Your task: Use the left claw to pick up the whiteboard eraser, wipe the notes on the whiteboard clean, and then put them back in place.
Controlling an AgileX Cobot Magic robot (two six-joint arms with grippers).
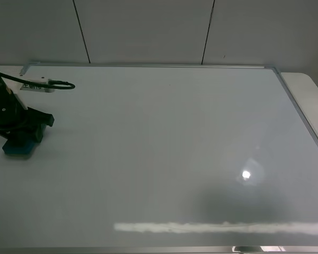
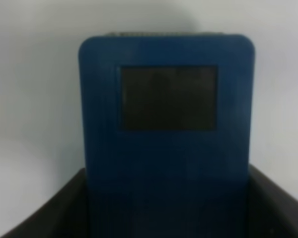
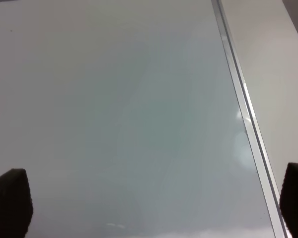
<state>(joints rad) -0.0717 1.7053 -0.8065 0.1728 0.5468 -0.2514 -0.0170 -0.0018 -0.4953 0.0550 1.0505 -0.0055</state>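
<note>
The whiteboard (image 1: 164,159) is large, glossy and white, with a thin silver frame. I see no notes on it. The whiteboard eraser (image 1: 16,148) rests on the board at the far left. My left claw (image 1: 27,135) is down over it. In the left wrist view the eraser (image 2: 166,74) is blue with a dark square patch, and the black fingers (image 2: 49,213) touch both its sides. My right gripper (image 3: 154,208) is open and empty above the board near its right frame (image 3: 238,89). It is out of the exterior view.
A black cable and a white part (image 1: 42,84) lie near the board's far left corner. A pale table surface (image 1: 307,95) shows beyond the right frame. A light glare (image 1: 246,174) and a bright streak (image 1: 217,227) reflect on the board's near part.
</note>
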